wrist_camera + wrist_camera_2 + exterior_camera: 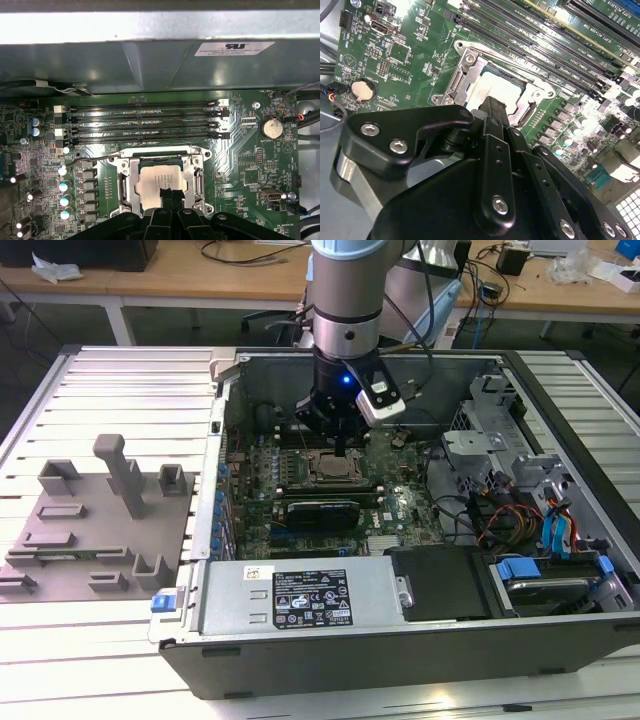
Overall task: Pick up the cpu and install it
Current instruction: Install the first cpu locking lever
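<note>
The gripper (343,447) hangs inside the open computer case (330,640), pointing straight down. In the first wrist view its two black fingers (166,196) are pressed together with nothing between them. Their tips sit over the near edge of the cpu (159,177), touching it or just above it; I can't tell which. The cpu lies flat in the metal-framed socket (125,180) on the green motherboard (400,490). Beyond the socket run the long memory slots (140,120). Well apart, at the exterior view's left, a grey tray (90,530) of upright blocks rests on the slatted table (120,390).
</note>
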`<state>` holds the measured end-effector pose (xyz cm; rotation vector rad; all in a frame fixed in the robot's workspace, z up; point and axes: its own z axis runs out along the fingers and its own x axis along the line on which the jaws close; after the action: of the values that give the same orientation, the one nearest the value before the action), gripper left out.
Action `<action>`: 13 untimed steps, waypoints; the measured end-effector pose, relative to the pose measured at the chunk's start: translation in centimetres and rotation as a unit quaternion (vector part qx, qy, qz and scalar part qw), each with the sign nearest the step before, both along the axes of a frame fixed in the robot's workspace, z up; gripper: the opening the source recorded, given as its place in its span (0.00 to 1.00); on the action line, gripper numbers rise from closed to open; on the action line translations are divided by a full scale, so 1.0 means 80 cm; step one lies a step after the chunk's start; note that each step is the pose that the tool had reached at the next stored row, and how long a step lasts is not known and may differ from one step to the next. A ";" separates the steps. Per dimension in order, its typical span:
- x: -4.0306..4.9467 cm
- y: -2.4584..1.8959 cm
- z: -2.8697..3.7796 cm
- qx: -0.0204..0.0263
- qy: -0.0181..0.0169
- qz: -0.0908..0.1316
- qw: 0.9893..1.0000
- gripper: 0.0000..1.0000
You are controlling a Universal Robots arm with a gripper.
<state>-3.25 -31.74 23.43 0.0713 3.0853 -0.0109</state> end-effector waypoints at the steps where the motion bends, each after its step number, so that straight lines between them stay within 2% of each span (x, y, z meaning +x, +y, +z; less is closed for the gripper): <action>1: 0.000 0.0000 0.0001 0.000 0.000 0.000 1.000 0.11; 9: -0.001 0.0000 0.0005 0.000 0.000 0.000 1.000 0.11; 11: -0.005 -0.0001 0.0005 0.000 0.000 0.000 1.000 0.11; 13: -0.015 0.0000 0.0004 0.000 0.000 0.000 1.000 0.11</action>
<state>-4.49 -31.75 23.46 0.0713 3.0847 -0.0111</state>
